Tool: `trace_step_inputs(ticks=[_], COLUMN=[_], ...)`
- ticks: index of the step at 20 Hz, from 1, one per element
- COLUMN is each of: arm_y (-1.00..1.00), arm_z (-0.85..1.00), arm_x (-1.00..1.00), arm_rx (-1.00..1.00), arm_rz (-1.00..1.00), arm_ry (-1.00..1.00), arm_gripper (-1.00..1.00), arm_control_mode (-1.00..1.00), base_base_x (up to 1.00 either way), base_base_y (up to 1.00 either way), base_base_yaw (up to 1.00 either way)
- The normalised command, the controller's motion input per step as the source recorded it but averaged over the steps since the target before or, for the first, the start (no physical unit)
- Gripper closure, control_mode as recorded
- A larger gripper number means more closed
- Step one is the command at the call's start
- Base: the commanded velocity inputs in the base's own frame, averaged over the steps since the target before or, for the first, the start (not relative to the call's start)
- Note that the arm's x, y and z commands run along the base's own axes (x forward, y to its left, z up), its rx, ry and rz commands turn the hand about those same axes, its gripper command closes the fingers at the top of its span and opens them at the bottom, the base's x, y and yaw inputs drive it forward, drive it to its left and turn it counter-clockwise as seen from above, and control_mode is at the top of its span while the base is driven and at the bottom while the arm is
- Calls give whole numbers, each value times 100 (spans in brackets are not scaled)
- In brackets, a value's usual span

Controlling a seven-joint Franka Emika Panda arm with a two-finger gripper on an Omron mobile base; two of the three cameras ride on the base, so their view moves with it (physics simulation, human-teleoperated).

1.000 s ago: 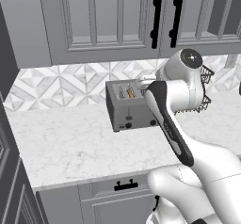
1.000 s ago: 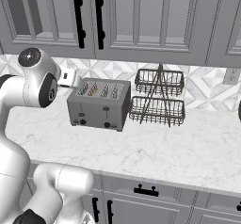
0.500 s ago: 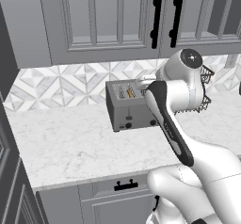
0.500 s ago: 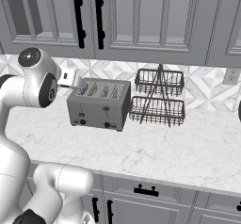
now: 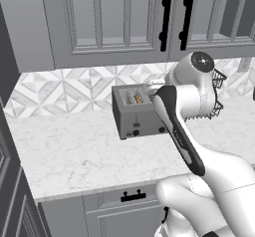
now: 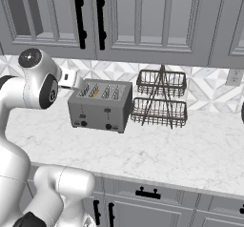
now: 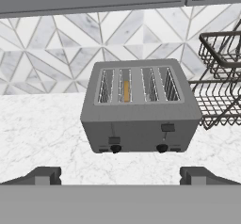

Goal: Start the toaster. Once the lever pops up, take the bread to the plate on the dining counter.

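At the near edge, grey cabinet fronts with black handles [image 6: 147, 192] sit under the white, grey-veined marble worktop [image 6: 157, 154]. The worktop's near and middle area is bare stone.

The white arm's two-finger gripper [image 7: 120, 175] is released: in the hand view its two dark fingertips [image 7: 44, 175] stand wide apart at the bottom, with nothing between them. They are short of the toaster's front face and not touching it. From the base views the hand itself is hidden behind the arm's upper joints, beside the toaster's left end.

Further back stands the boxy grey metal four-slot toaster [image 7: 139, 110], upright on the worktop, its front panel facing the gripper. Two small black knobs [image 7: 115, 148] sit low on the front, with two dark slider tabs [image 7: 113, 140] above them; the left tab is lower than the right tab. The thin golden-brown bread slice [image 7: 126, 90] stands on edge in the second slot from the left, mostly sunk in the slot. It shows as an orange strip in the left base view [image 5: 138, 98] and the right base view [image 6: 95, 92].

Just right of the toaster, close but apart, is a dark two-tier wire basket rack [image 6: 159, 99].

Farthest back are the white and grey diamond-tiled backsplash [image 7: 56, 44] and the grey wall cabinets with long black handles [image 6: 79, 17] above.
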Motion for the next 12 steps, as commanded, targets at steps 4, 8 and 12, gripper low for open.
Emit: trace_step_inputs(ticks=[4,8,12], arm_y=[0,0,0], arm_z=[0,0,0], arm_x=[0,0,0], arm_rx=[0,0,0], arm_rz=[0,0,0], arm_ry=[0,0,0], arm_gripper=[-100,-100,-100], arm_control_mode=[-100,-100,-100], base_base_x=[0,0,0], base_base_y=[0,0,0], base_base_yaw=[0,0,0])
